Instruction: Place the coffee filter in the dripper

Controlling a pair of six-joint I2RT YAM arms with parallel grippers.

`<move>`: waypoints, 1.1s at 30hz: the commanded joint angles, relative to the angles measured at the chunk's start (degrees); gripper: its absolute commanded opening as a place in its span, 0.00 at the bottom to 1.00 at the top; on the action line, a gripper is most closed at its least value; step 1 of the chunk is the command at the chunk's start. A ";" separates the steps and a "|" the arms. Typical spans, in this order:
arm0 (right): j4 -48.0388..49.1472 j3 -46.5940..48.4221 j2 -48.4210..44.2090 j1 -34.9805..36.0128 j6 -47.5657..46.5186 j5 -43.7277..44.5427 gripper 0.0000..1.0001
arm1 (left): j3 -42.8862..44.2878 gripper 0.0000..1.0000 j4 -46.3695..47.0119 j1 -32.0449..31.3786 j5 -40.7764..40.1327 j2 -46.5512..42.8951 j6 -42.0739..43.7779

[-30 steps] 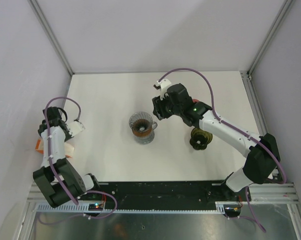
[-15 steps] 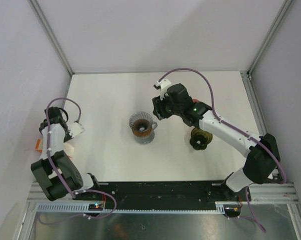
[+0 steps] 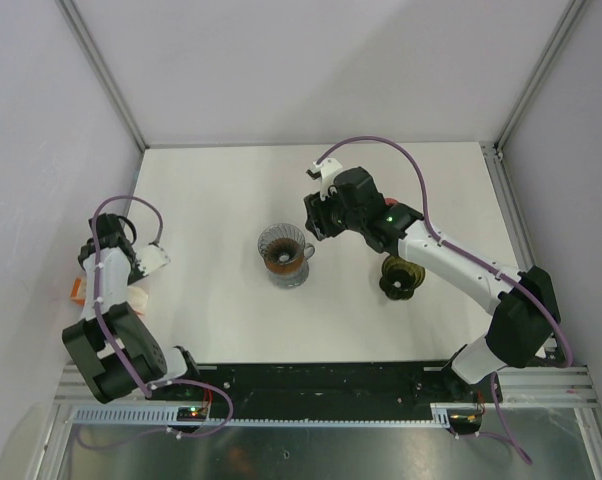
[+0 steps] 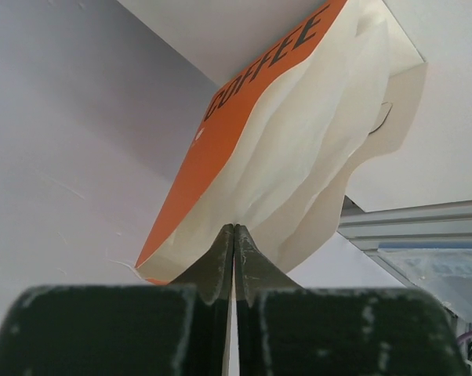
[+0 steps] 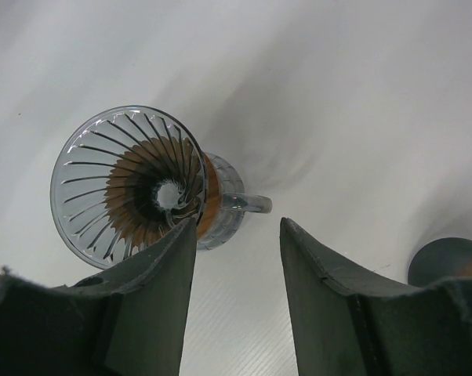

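The glass dripper [image 3: 284,255], ribbed and with a brown base, stands upright mid-table. In the right wrist view the dripper [image 5: 126,184] shows empty, its handle pointing right. My right gripper [image 5: 236,223] hovers open just to the right of it, nothing between its fingers; from above the right gripper [image 3: 316,222] sits beside the dripper's rim. At the table's left edge lies an orange pack [image 4: 244,102] of cream coffee filters [image 4: 299,149]. My left gripper [image 4: 234,229] is shut on a thin filter edge at the pack's mouth.
A dark ribbed cup-like object [image 3: 399,277] stands to the right of the dripper, under the right arm. The filter pack [image 3: 138,298] sits at the left table edge next to the purple wall. Metal rails run along the near edge.
The left gripper's jaws have closed on the filter edge, and the left arm shifted slightly toward the pack. The right arm has not moved.
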 commanded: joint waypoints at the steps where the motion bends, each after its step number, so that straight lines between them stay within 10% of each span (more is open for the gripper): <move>1: 1.20 0.01 0.35 0.04 -0.60 -0.48 0.52 | 0.56 0.00 0.23 0.41 0.81 -3.67 2.84; 33: 1.13 0.02 -0.16 0.13 -0.29 -0.78 0.52 | 2.52 0.00 -0.41 0.31 12.30 -14.84 9.99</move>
